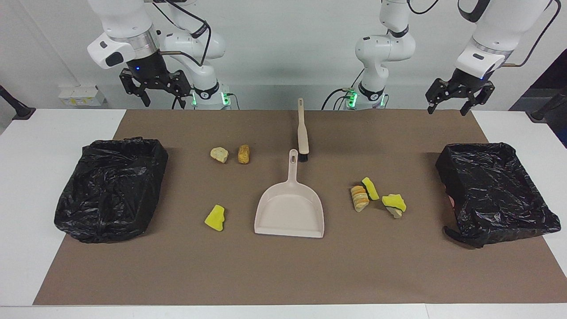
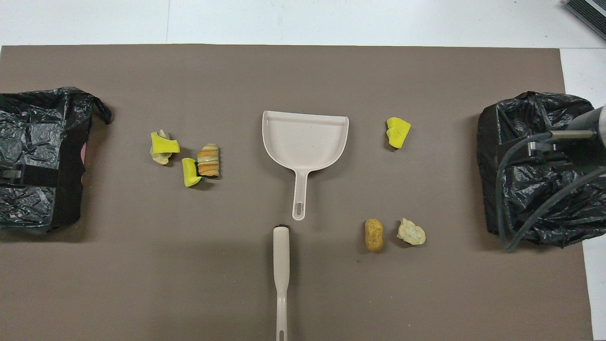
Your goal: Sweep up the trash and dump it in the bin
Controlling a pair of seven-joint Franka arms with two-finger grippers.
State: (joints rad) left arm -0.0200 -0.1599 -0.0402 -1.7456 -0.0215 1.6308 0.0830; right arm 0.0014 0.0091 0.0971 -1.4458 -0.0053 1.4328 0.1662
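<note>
You have two black-lined bins [image 1: 110, 188] [image 1: 496, 190], one at each end of the counter [image 1: 26, 177]; nothing shows in either. The dustpan [image 1: 290, 208] is empty too. Seven trash scraps [image 1: 359, 198] lie on the mat [image 1: 283, 266]: four toward the left arm's end, three toward the right's. One brush [image 1: 302, 133]. Left claw [image 1: 448, 103] and right claw [image 1: 156, 95] hang apart, holding nothing.
</note>
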